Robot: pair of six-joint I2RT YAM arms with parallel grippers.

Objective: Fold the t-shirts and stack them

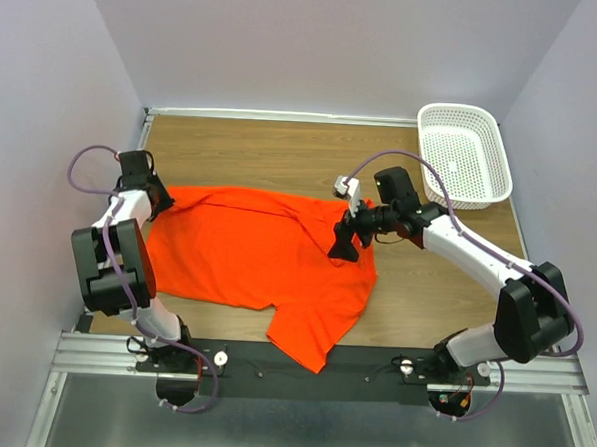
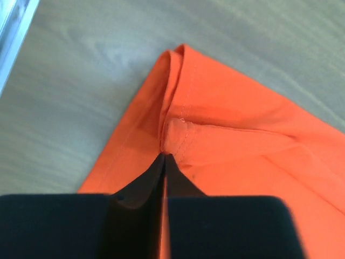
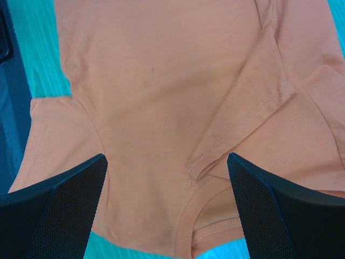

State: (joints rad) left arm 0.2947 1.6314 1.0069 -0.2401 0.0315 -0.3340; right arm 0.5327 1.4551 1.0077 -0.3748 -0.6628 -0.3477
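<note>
The orange t-shirt (image 1: 267,257) lies spread and rumpled across the wooden table, one part hanging toward the near edge. My left gripper (image 1: 162,202) is at its left edge, just starting to open over a fold of the shirt's hem (image 2: 178,135); cloth shows below between the barely open jaws. My right gripper (image 1: 345,244) hovers over the shirt's right side, open and empty, jaws wide either side of the neck opening and a folded seam (image 3: 237,140).
A white perforated basket (image 1: 464,152) stands at the back right corner. Bare wooden table (image 1: 282,153) lies behind the shirt and to its right. Walls enclose the table on three sides.
</note>
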